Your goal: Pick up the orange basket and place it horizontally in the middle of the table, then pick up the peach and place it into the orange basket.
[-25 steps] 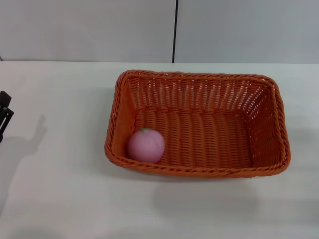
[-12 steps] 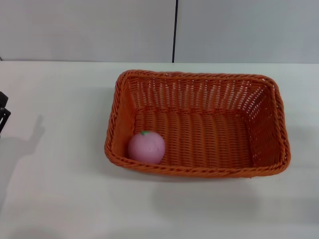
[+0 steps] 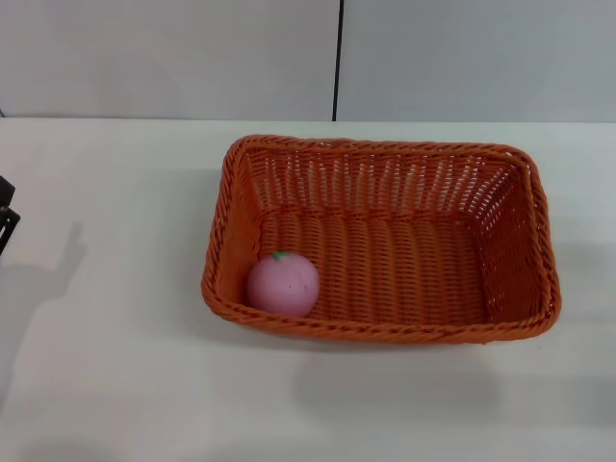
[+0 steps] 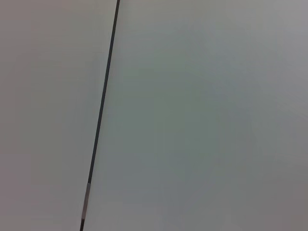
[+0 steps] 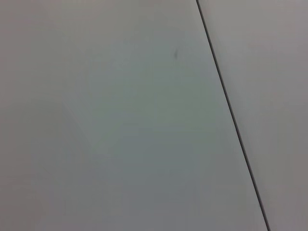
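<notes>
Holding still at 9 o'clock, my left gripper [image 3: 5,217], fingers' state untellable, leaves the peach [image 3: 282,284] in the orange basket [image 3: 385,327]; little risk remains.

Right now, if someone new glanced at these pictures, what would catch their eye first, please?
The orange basket stands out, lying lengthwise across the middle of the white table. Next comes the pink peach, resting inside the basket in its near corner on the robot's left. Only a dark sliver of the left gripper shows at the table's left edge; the right gripper is out of view.
</notes>
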Controlling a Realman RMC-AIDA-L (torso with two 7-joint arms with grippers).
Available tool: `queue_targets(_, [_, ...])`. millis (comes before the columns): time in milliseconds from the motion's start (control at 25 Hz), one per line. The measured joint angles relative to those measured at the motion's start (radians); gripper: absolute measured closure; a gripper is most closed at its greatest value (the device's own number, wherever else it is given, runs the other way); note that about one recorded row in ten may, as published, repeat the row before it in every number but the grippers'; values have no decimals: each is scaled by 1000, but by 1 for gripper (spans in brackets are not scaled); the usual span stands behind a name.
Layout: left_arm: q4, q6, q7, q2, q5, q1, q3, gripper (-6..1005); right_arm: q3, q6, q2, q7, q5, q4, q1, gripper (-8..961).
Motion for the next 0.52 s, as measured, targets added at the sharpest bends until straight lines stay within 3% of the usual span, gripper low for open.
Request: queue_targets(520, [-5, -1, 0, 3, 0, -10, 0, 167, 0, 6, 0, 8, 2, -3, 10, 461])
